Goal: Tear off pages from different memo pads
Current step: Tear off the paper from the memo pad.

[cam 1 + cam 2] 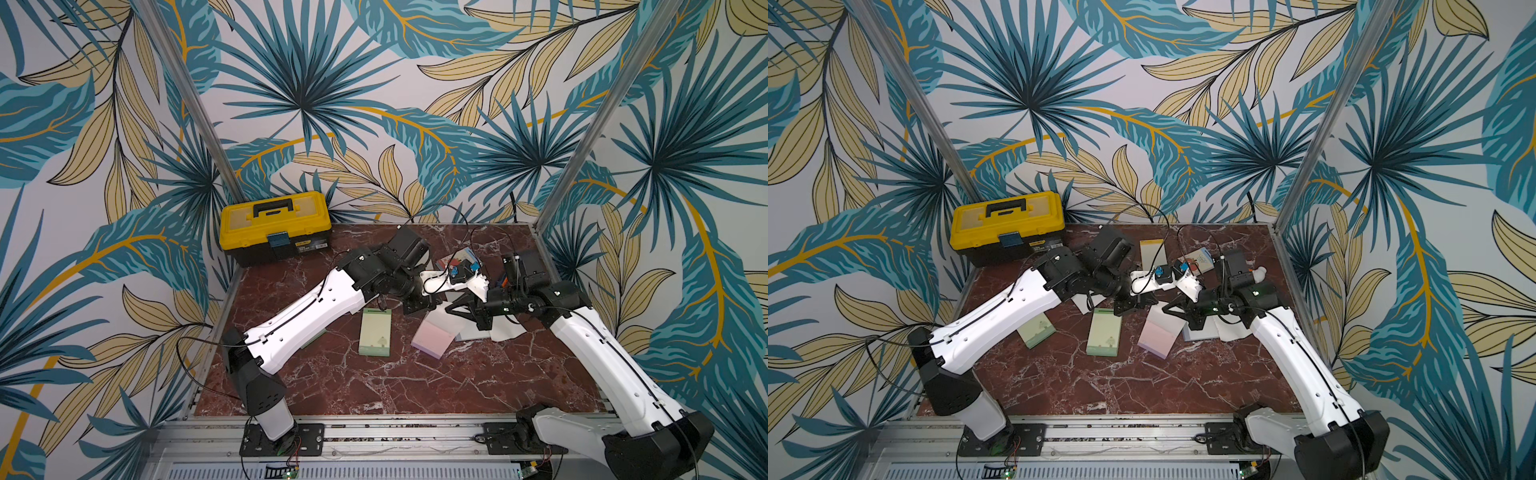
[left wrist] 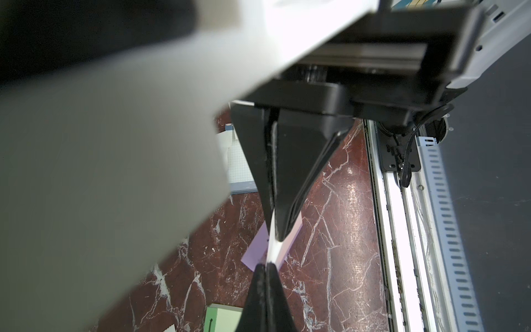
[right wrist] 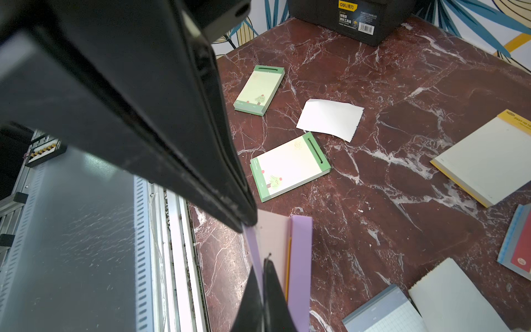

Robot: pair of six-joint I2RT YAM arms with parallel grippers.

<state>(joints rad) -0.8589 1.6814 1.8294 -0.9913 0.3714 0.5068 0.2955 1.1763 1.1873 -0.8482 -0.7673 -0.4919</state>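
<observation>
Dark red marble tabletop (image 1: 374, 386), closed in by palm-leaf wallpaper (image 1: 291, 104). Judged to be somewhere in the middle of the task.

Already off, by the look of it: one loose white page (image 3: 330, 119) lying flat among the pads, and a second white sheet (image 3: 454, 293) with a toothed edge, lying against the grey grid pad (image 3: 382, 316).

Now in work: the lilac pad (image 1: 432, 340) near the table's middle, with its raised page (image 3: 273, 235) pinched at two ends. Left gripper (image 2: 265, 266) closed on that page; right gripper (image 3: 263, 263) closed tight on the same page. Not possible to tell whether the page is free of the block yet.

Probably left to do: green pad (image 3: 290, 166) near the lilac one, second green pad (image 3: 258, 89) further off, cream pad (image 3: 488, 158) with yellow head, red-covered pad (image 3: 517, 244). Source of the white sheets: cannot tell.

Around: yellow toolbox (image 1: 274, 226) in the far corner, well apart, no obstacle.

In the way: left arm (image 1: 307, 316) and right arm (image 1: 598, 345) meeting close over the centre, with little room to pull apart. Nothing pressing the lilac pad down, so some risk of lifting the whole block instead of tearing. Loose sheets near the right arm easy to sweep away.
</observation>
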